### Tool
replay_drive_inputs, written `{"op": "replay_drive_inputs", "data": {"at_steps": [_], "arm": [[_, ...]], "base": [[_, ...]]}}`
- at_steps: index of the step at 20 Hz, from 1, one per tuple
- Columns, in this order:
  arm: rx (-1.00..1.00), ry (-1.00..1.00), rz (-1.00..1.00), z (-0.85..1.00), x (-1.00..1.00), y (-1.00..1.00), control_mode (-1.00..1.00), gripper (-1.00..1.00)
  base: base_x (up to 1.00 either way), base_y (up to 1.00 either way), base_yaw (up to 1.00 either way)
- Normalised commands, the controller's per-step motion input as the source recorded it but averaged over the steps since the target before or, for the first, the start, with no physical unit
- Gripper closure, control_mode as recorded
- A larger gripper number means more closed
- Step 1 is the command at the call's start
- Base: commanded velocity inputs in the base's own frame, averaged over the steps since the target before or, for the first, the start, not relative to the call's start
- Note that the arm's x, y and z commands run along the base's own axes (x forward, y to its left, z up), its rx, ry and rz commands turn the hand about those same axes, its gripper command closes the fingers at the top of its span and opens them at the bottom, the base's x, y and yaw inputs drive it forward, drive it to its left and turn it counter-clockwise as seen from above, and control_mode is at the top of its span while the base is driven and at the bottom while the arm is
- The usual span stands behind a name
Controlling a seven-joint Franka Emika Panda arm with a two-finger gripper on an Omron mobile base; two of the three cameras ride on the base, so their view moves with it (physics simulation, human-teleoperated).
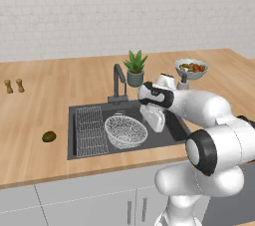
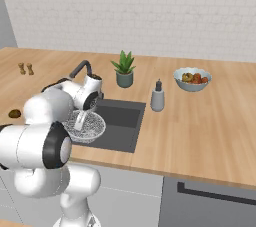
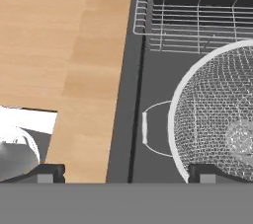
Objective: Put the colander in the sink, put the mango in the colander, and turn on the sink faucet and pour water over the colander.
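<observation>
The colander (image 1: pixel 126 130) sits inside the sink (image 1: pixel 84 108), its rim just beside the ribbed rack (image 1: pixel 90 130) that fills the basin's left part. The end effector (image 1: pixel 153 119) hangs over the colander's right rim with its fingers spread wide and nothing between them; in the hand view one dark fingertip (image 3: pixel 47 172) stands over the wooden surface (image 3: pixel 74 70) and the other at the colander's edge, whose wire handle loop (image 3: pixel 155 128) juts toward the basin wall. The mango (image 1: pixel 48 136) lies on the surface well left of the sink. Behind the basin stand the sink faucet (image 1: pixel 118 83) and a potted plant (image 1: pixel 135 68); a soap dispenser (image 2: pixel 158 96) and a fruit bowl (image 2: pixel 192 79) lie to the right, and two small shakers (image 1: pixel 14 85) far left. In the right base view the arm covers much of the sink and the colander's left side, and the mango (image 2: pixel 14 113) peeks out at its edge. The drain is hard to make out through the mesh.
</observation>
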Motion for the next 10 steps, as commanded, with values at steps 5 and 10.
{"op": "replay_drive_inputs", "data": {"at_steps": [5, 10], "arm": [[-0.04, 0.0, -0.55, 0.51, -0.82, 0.06, -1.0, -1.0], [-0.08, 0.0, -0.57, 0.5, -0.65, 0.32, -1.0, -1.0]], "base": [[0.0, 0.0, 0.0], [0.0, 0.0, 0.0]]}}
